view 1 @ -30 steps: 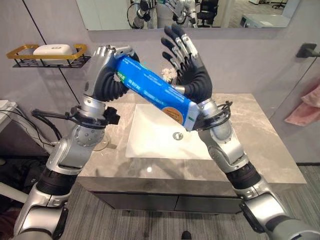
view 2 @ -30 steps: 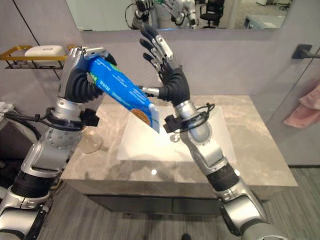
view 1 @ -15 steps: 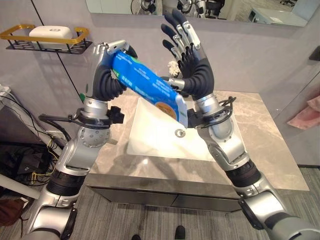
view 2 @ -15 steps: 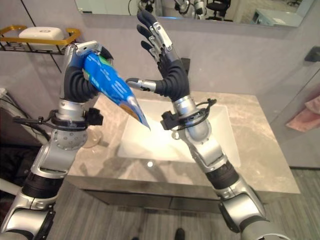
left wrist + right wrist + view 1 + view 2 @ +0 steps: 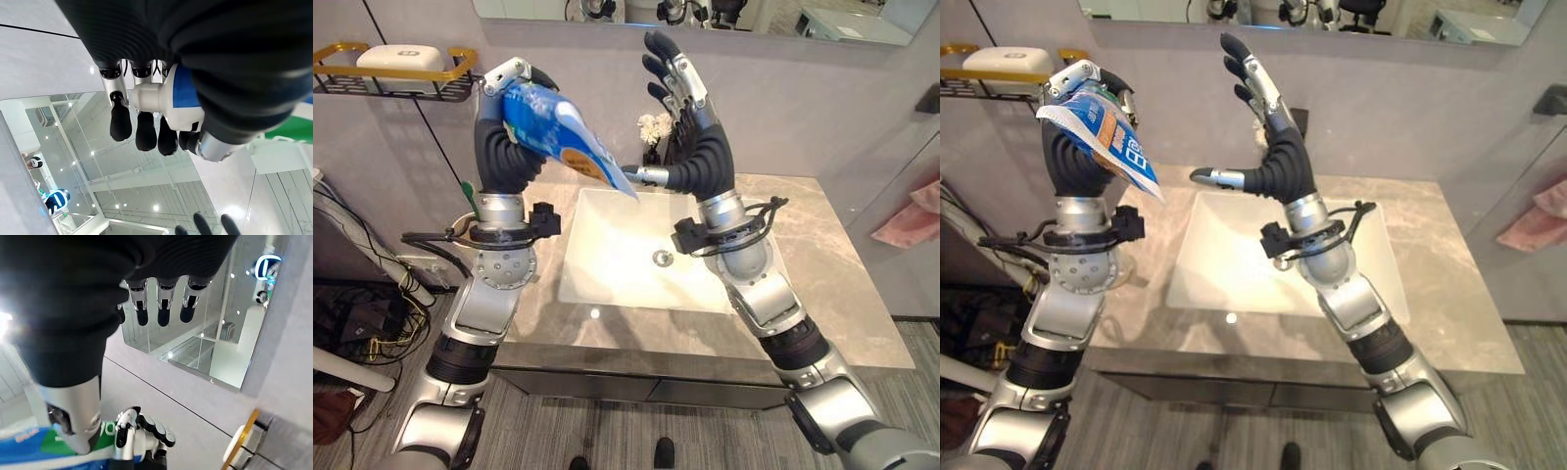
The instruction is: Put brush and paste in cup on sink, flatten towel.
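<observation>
**Paste now in left hand alone**

Eye views: the paste tube [image 5: 558,132] has swung clear of the right hand [image 5: 690,127], whose fingers are spread empty.

Left wrist view: left hand [image 5: 146,115] grips its capped end; cup placement remains.

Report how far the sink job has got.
Partway. The left robot hand holds the paste raised above the counter, not yet in a cup. The right robot hand is open beside it, empty. The brush is already in the cup; paste placement and towel flattening remain.
</observation>
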{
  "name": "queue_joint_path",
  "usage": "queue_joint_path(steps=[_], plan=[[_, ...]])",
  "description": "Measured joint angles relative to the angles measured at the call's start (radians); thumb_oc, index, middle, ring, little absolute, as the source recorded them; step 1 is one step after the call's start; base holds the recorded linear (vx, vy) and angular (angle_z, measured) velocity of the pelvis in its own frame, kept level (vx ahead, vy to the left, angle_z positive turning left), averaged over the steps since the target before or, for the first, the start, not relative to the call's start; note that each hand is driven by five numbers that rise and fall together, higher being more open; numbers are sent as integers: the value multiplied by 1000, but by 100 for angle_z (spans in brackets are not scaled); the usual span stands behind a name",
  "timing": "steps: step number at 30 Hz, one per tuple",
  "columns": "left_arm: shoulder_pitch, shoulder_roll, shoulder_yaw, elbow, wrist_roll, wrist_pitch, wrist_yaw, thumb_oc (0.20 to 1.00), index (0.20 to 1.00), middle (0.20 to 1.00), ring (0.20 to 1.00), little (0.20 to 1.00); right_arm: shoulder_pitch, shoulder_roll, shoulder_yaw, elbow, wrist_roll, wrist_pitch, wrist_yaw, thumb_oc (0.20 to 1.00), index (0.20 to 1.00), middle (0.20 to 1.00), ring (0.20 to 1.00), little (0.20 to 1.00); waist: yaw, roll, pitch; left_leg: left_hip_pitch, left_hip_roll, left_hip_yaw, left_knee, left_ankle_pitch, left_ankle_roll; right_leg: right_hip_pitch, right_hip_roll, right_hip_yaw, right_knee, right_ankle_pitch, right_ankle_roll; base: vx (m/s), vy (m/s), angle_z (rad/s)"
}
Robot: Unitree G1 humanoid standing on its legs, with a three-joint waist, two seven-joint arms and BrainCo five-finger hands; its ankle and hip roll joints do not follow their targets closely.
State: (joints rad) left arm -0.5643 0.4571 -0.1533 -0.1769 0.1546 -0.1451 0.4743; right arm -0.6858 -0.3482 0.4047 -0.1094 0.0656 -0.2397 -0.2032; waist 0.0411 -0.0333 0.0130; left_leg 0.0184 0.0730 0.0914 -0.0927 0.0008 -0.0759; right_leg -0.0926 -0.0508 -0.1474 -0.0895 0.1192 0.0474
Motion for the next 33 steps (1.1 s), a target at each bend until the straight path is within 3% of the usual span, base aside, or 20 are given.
queue_joint_path(steps=[4,13,33], plan=[[-32,6,-8,48,30,39,11,200,200,200,200,200,-19,2,44,-3,-42,1,-7,1000,1000,1000,1000,1000,-1,5,2,1,0,1,0,0,0,0,0,2,0,1,-1,0,0,0],[-32,6,-9,90,61,63,12,200,200,200,200,200,-48,43,101,-45,-39,4,17,1000,1000,1000,1000,1000,0,18,4,5,0,3,0,1,0,3,0,3,0,1,-1,0,-9,0],[-22,-32,-47,101,91,91,12,200,200,200,200,200,-66,167,133,-130,157,8,5,1000,1000,1000,1000,1000,0,31,2,16,-1,11,0,1,0,10,1,11,0,5,-2,0,-2,0]])
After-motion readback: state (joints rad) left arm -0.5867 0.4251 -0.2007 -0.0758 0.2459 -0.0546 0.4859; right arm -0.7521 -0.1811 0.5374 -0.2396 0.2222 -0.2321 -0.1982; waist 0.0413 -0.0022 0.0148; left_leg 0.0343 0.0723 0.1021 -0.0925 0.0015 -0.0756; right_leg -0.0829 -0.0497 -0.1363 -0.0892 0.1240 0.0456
